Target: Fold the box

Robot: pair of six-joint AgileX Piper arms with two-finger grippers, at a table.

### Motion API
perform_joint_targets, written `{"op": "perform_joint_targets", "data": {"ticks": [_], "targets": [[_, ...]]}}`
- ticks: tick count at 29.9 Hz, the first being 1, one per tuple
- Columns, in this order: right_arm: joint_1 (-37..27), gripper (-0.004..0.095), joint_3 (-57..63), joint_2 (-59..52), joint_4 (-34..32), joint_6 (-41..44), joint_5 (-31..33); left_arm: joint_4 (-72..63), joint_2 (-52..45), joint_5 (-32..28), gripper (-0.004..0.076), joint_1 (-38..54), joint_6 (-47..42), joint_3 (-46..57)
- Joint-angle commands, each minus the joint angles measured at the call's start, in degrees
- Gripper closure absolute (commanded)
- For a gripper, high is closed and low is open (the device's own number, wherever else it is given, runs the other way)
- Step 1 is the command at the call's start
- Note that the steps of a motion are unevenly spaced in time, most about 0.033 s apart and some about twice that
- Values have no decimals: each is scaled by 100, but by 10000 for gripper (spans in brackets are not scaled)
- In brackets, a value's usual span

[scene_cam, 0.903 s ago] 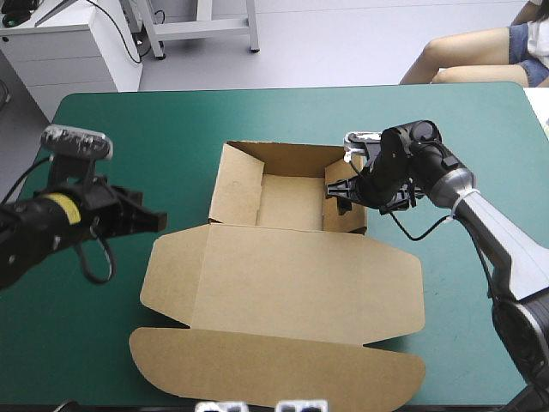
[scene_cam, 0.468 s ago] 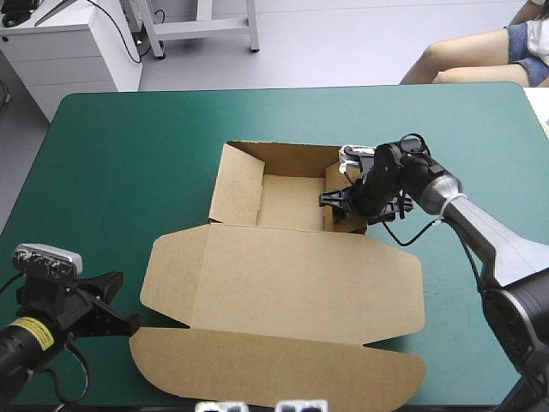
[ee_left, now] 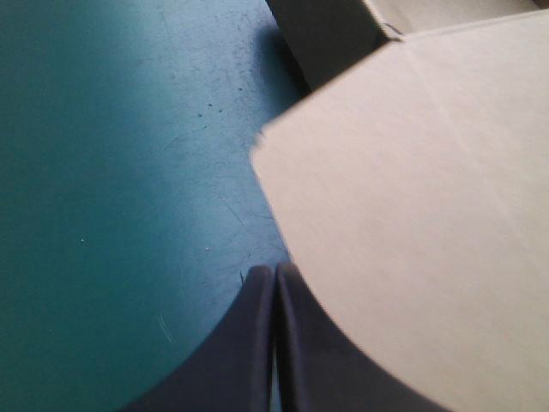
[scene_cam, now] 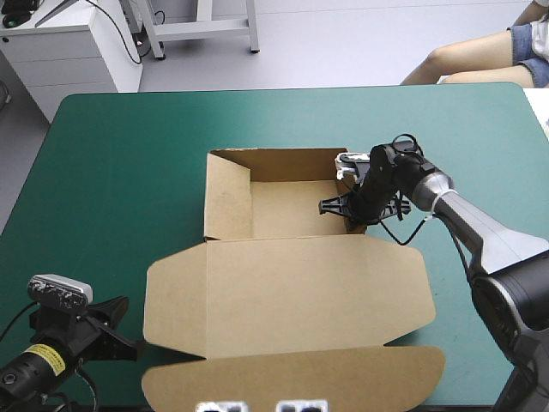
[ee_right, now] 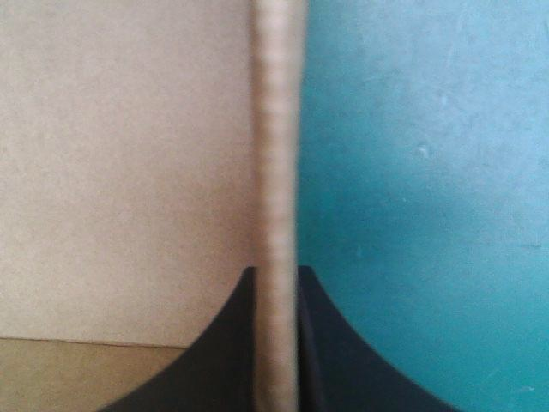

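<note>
- High view: the box point(scene_cam: 300, 292) lies mid-bench point(scene_cam: 129, 172), an open tray on the far side with its lid flat toward the near edge.
- The tray's left, far and right walls stand up. The lid's rounded front flap point(scene_cam: 292, 382) runs off the picture at the near edge, so its end is cut off.
- The right arm's fingers point(scene_cam: 334, 206) sit at the tray's right wall point(scene_cam: 352, 225), near its front corner. The tips are dark and overlap the wall, and the grip is hard to read from here.
- The left arm's fingers point(scene_cam: 120, 346) are low at the near left corner of the bench, just beside the lid's left side flap point(scene_cam: 171, 292). That arm is mostly cut off, and contact with the board cannot be told.
- Left wrist view: the left arm's fingers point(ee_left: 257, 318) are pressed together in one point with nothing between them.
- The box point(ee_left: 429, 215) has a rounded flap corner showing behind one finger. I cannot tell whether board and finger touch.
- A dark bit of the tray's wall point(ee_left: 326, 34) shows ahead, cut off by the frame. Bare bench point(ee_left: 103, 172) is on the other side.
- Right wrist view: the right arm's fingers point(ee_right: 227, 352) are nearly together, clamped on the upright edge of the box wall point(ee_right: 276, 172).
- The board edge is blurred and hides the fingertips.
- Brown board of the box point(ee_right: 129, 172) fills one side of the edge, and teal-green bench point(ee_right: 429, 172) fills the other.
</note>
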Motion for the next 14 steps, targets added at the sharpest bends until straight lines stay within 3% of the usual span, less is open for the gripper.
{"op": "perform_joint_targets", "data": {"ticks": [1,9,14], "targets": [[7,928,-568,-405,-105,-129,239,-14,50,-519,732,-21,-49,-139],[-389,928,-1889,-865,-1549,-199,1301,-14,50,-685,732,-21,-38,-139],[-1151,928,-2054,-1197,-2158,-395,1328,-14,50,-685,732,-21,5,-139]]}}
